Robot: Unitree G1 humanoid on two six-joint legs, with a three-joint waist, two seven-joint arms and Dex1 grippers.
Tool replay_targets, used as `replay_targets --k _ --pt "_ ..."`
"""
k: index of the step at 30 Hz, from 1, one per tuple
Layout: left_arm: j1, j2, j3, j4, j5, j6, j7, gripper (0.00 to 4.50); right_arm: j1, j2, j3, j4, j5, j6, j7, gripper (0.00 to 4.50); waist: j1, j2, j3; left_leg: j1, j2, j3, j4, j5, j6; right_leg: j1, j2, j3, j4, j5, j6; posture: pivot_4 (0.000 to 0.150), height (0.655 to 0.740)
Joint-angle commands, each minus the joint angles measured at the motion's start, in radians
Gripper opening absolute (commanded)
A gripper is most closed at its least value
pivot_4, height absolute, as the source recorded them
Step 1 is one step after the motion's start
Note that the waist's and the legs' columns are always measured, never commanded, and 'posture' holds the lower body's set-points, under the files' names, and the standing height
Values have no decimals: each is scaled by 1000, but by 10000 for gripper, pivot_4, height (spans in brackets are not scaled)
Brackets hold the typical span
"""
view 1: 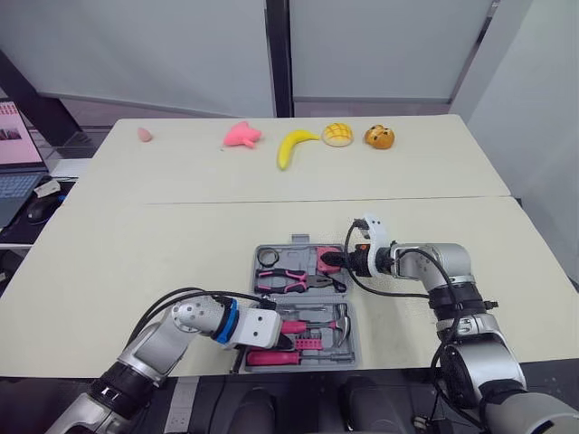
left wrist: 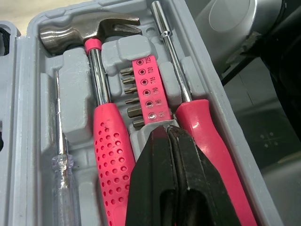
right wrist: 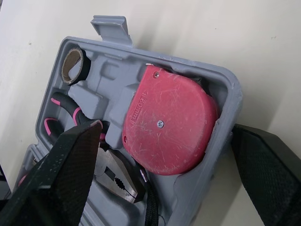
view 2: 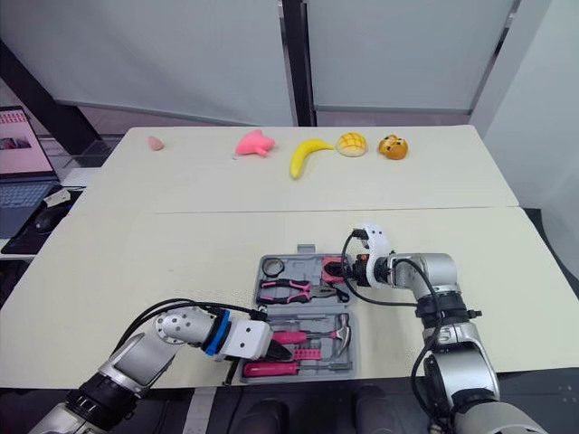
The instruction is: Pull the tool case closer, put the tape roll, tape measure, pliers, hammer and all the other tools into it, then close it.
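Looking at this, the tool case lies open flat near the tabletop's front edge, with everything seemingly slotted in. The left tool is pinched shut on nothing, over the bit strip beside the hammer, probably to press stuff down. The right tool gapes wide around the corner holding the tape measure; I'd guess it's steadying that half or getting ready to flip it. The hammer lies crosswise, head toward the robot's right. Pliers do too, nose toward the tape measure.
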Motion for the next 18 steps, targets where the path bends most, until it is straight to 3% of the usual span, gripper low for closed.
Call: replay_targets --k 1,18 --pt "31 24 -43 20 50 17 -20 0 -5 14 22 -14 26 -48 59 44722 -5 0 0 0 0 0 0 0 0 0 0 0 0 0 0 1500 7369" --pt "39 32 -53 69 73 -13 -6 0 -42 11 54 13 29 -201 185 44722 -12 0 0 1 0 0 0 0 0 0 0 0 1 0 0 1500 7369"
